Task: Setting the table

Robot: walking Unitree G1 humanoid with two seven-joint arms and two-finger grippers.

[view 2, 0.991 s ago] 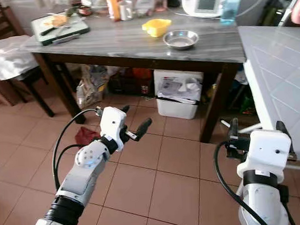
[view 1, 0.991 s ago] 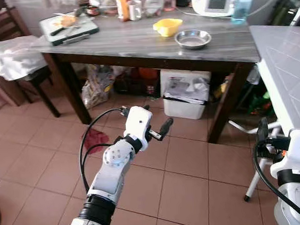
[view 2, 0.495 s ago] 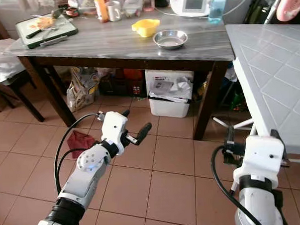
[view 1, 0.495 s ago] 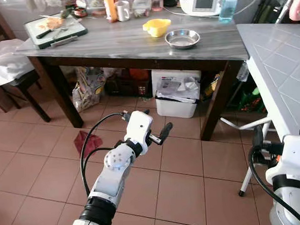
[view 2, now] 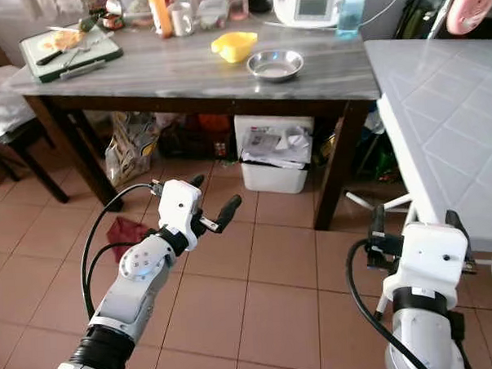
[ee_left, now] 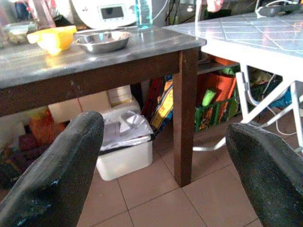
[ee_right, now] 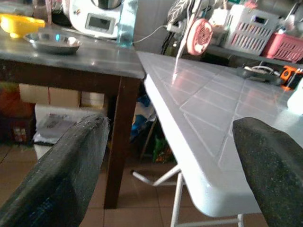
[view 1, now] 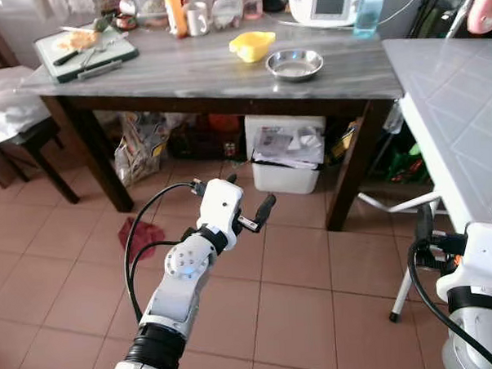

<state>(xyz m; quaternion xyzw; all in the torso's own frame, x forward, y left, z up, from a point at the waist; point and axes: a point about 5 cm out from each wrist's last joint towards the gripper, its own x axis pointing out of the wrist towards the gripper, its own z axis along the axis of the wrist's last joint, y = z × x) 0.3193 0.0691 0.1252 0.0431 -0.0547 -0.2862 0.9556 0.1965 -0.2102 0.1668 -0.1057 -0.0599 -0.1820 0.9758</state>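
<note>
A steel bowl (view 1: 294, 64) and a yellow bowl (view 1: 252, 45) sit near the right end of the dark wooden table with a grey top (view 1: 184, 73). A green cutting board (view 1: 85, 48) with a knife and food lies at the table's left end, and a mug (view 1: 196, 19) stands at the back. My left gripper (view 1: 248, 194) is raised over the tiled floor in front of the table, open and holding nothing. My right gripper (view 2: 415, 222) is low at the right, beside the white tiled table (view 1: 455, 102), also open with nothing in it.
Under the wooden table are a white bin (view 1: 287, 154) and bags. A red cloth (view 1: 144, 235) lies on the floor. A chair draped in white cloth (view 1: 14, 105) stands at the left. A white appliance (view 1: 329, 3) and a blue bottle (view 1: 367, 7) stand at the back.
The whole view has shifted, so the camera moved; more of the white table shows at the right. Both grippers stay open and hold about the same pose.
</note>
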